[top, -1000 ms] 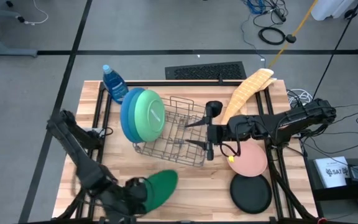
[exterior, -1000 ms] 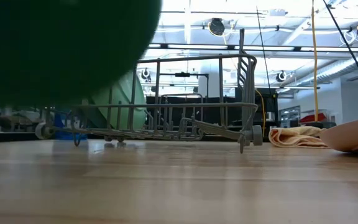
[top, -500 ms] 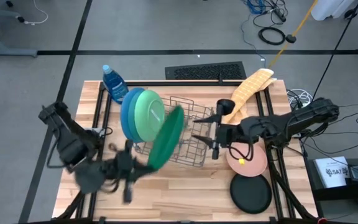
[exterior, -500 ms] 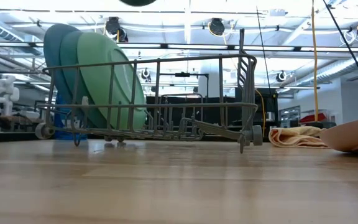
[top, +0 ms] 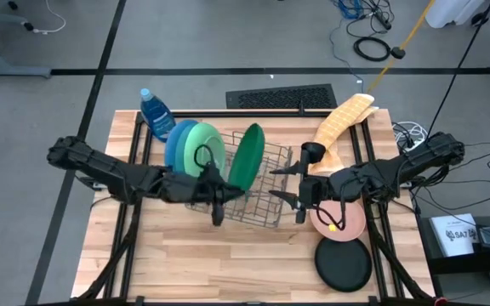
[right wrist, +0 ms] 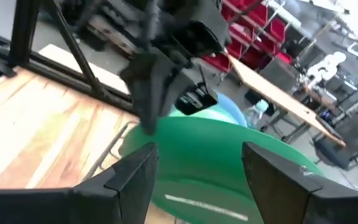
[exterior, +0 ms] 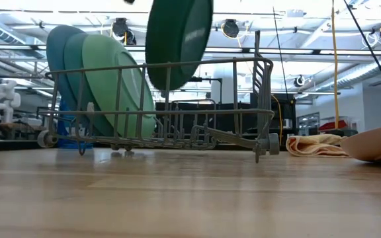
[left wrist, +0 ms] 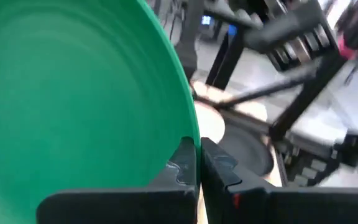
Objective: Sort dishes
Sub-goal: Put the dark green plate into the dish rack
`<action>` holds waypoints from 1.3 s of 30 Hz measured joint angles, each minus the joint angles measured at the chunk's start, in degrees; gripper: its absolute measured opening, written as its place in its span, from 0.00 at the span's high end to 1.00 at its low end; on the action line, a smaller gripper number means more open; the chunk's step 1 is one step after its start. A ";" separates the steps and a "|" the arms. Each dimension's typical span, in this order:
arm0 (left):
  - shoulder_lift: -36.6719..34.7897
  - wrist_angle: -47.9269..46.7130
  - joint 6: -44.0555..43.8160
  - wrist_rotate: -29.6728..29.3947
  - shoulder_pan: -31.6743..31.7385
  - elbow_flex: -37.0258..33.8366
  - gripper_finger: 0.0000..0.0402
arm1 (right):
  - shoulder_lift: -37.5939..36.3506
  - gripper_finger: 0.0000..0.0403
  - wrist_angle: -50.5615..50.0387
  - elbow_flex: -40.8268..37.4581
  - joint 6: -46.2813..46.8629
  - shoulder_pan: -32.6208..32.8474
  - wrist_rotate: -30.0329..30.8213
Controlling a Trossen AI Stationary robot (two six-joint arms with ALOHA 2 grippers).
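Observation:
My left gripper [top: 219, 183] is shut on a dark green plate [top: 247, 157], which stands on edge over the wire dish rack [top: 258, 200]. In the low view the green plate [exterior: 179, 43] has its lower rim just below the rack's top rail [exterior: 197, 63]. A blue plate [top: 174, 153] and a light green plate [top: 201, 155] stand upright in the rack's left end. My right gripper [top: 277, 184] is open beside the rack's right end, its fingers toward the green plate [right wrist: 229, 162]. A pink plate [top: 345, 219] and a black plate [top: 344, 263] lie flat on the table. My left gripper pinches the green plate's rim [left wrist: 196, 134] between its two fingers [left wrist: 182, 165]. The fingers come roughly level from the table's left. The plate is lifted clear of the table and stands on edge, leaning a little. Whether it touches the rack, I cannot tell.
A blue soap bottle [top: 154, 110] stands at the table's far left corner. A yellow cloth [top: 340, 126] lies at the far right, also in the low view [exterior: 316, 145]. Bare wood [top: 219, 263] lies near the front edge.
My left gripper has swung from the table's near edge toward the far side and the right, carrying the green plate up over the rack. The plate has tipped from lying nearly flat to standing on edge. It has left the front of the low view.

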 joint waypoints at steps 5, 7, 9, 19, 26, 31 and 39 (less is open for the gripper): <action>-4.73 13.76 -3.13 1.80 3.71 -12.39 1.00 | 0.02 0.43 -2.34 -0.35 1.85 1.39 0.72; -5.71 18.01 -4.48 1.83 4.45 -16.17 1.00 | 0.02 0.43 -2.25 -0.48 1.62 1.76 0.70; -6.28 21.68 -4.66 1.85 5.06 -18.91 1.00 | 0.13 0.43 -1.96 -0.55 1.62 1.77 0.69; -6.69 26.03 -7.61 1.44 7.71 -24.32 1.00 | 2.80 0.43 -1.93 -0.55 1.45 1.49 0.44; -6.40 25.50 -7.39 0.50 8.05 -24.40 1.00 | 9.50 0.43 -0.93 -0.55 0.40 -0.95 0.21; -6.40 25.41 -7.16 -0.12 8.05 -24.40 1.00 | 15.07 0.43 3.81 -0.55 -0.55 -5.05 0.45; -6.40 25.23 -7.07 -1.02 8.16 -24.46 1.00 | 22.01 0.43 10.56 -0.55 1.87 -14.75 0.68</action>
